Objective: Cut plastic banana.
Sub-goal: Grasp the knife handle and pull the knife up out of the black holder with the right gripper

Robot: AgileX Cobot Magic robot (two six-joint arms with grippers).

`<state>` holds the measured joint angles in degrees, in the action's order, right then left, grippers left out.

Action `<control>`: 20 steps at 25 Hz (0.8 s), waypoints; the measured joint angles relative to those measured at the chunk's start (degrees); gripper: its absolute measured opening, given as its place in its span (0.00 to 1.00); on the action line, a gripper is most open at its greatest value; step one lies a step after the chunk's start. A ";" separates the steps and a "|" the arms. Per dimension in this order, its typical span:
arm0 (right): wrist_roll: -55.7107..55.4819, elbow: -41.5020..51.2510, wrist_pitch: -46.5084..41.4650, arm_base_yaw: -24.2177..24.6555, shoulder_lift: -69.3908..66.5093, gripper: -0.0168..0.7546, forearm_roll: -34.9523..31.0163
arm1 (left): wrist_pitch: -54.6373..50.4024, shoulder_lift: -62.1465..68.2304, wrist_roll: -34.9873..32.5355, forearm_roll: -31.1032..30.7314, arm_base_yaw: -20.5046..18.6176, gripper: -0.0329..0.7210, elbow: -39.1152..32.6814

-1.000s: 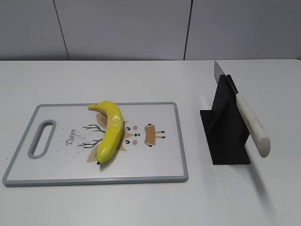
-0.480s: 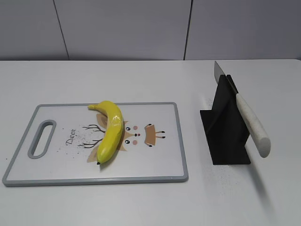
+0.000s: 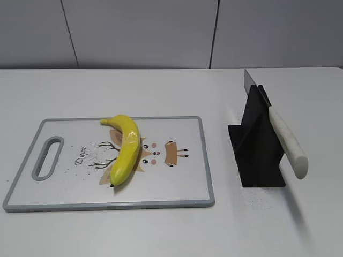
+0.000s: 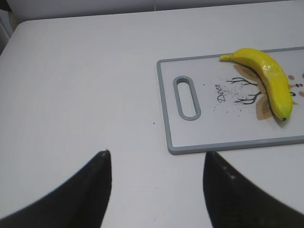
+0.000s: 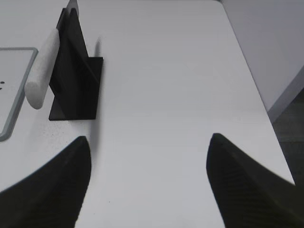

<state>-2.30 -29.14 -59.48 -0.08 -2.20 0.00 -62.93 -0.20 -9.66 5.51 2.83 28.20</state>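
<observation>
Ext view: cutting board (image 3: 177, 198) lower left on table (image 3: 161, 91), banana (image 3: 127, 148) lying on board's middle, handle slot (image 3: 47, 157) at left end. Knife (image 3: 283, 136) w/ stand (image 3: 258, 144) right of board, apart.

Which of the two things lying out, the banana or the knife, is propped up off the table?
The knife: it leans tilted in the black stand, its white handle sticking out in the air. The plastic banana lies flat on the cutting board.
</observation>
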 joint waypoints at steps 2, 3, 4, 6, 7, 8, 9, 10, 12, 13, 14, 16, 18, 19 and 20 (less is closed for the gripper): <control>0.00 -0.75 0.66 0.00 -4.72 0.77 0.00 | 0.00 0.00 0.00 0.00 0.00 0.82 0.00; 0.00 -1.40 1.15 0.00 -7.37 0.77 0.00 | 0.00 0.00 0.00 0.00 0.00 0.82 0.00; 0.06 -2.21 1.91 0.00 -9.54 0.77 0.00 | 0.00 0.00 0.00 0.00 0.00 0.82 0.00; 0.10 -4.04 3.10 0.00 -14.53 0.77 0.00 | 0.00 0.00 0.00 0.00 0.00 0.82 0.00; 0.10 -5.14 3.63 0.00 -16.53 0.77 0.00 | 0.00 0.00 0.00 0.00 0.00 0.82 0.00; 0.10 -6.25 3.91 0.00 -18.91 0.77 0.00 | 0.00 0.00 0.00 0.00 0.00 0.82 0.00; 0.17 -7.14 4.25 0.00 -21.24 0.77 0.00 | 0.00 0.00 0.00 0.00 0.00 0.82 0.00; 0.17 -8.15 4.53 0.00 -23.09 0.77 0.00 | 0.00 0.00 0.00 0.00 0.00 0.82 0.00; 0.17 -9.72 5.37 -0.46 -27.16 0.77 -0.34 | 0.00 0.00 0.00 0.00 0.00 0.82 0.00; 0.05 -10.42 5.66 -1.12 -28.93 0.77 -0.49 | 0.00 0.00 0.00 0.00 0.00 0.82 0.00; -0.13 -11.09 5.90 -2.10 -30.33 0.77 -0.58 | 0.00 0.00 0.00 0.00 0.00 0.82 0.00; -1.77 -12.27 5.97 -6.15 -33.49 0.77 0.00 | 0.00 0.00 0.00 0.00 0.00 0.82 0.00; -3.87 -13.63 5.77 -11.66 -36.27 0.77 1.56 | 0.00 0.00 0.00 0.00 0.00 0.82 0.00; -5.54 -14.27 5.45 -15.19 -37.81 0.77 3.06 | 0.00 0.00 0.00 0.00 0.00 0.82 0.00; -7.13 -15.13 5.12 -18.82 -39.49 0.77 4.57 | 0.00 0.00 0.00 0.00 0.00 0.82 0.00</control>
<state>-9.43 -44.26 -54.36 -18.90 -41.69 4.57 -62.93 -0.20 -9.66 5.51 2.83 28.20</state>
